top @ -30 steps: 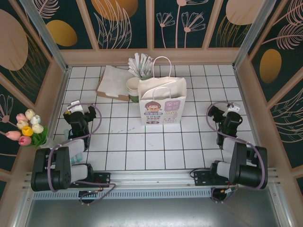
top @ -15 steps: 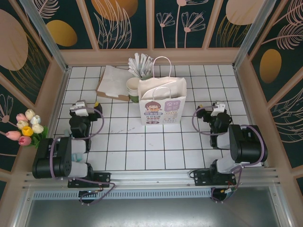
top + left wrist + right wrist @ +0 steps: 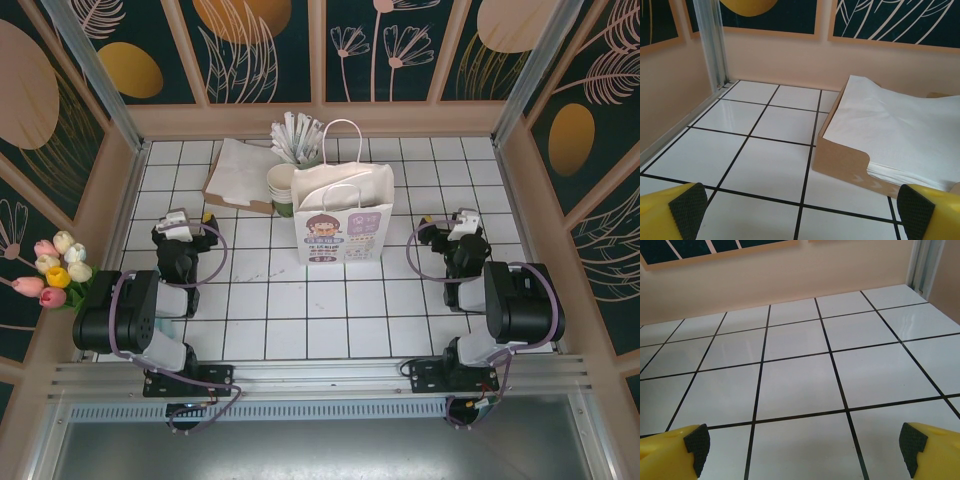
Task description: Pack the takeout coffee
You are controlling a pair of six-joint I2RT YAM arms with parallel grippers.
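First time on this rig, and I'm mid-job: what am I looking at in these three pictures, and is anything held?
Two robot arms are bolted at the near edge of a white tiled table. The overhead picture looks down from behind them; the other two come from wrist cameras. The left hand and right hand are open, holding nothing. On the table: a white paper bag, a small green cup beside it, a holder of straws behind, and a cardboard tray of white paper.

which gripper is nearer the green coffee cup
Left. The left gripper is front-left of the coffee cup; the right gripper is farther, past the paper bag.
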